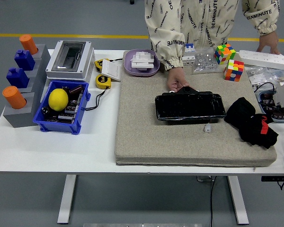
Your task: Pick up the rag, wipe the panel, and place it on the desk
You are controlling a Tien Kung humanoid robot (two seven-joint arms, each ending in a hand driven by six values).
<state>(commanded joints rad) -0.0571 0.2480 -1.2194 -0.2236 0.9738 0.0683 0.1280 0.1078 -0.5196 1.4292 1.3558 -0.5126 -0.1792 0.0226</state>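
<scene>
One black panel (190,107) lies on the mat (146,137); a person's hand (176,82) touches it. One rag (251,122) lies beside. Robot fingers not visible.

I see the panel (190,107), a glossy black rectangle, lying flat with its long side across the grey mat, its far edge touching the person's hand (176,82). The rag (250,122), black and crumpled with a red patch, lies beside the panel, well apart from that hand.
</scene>
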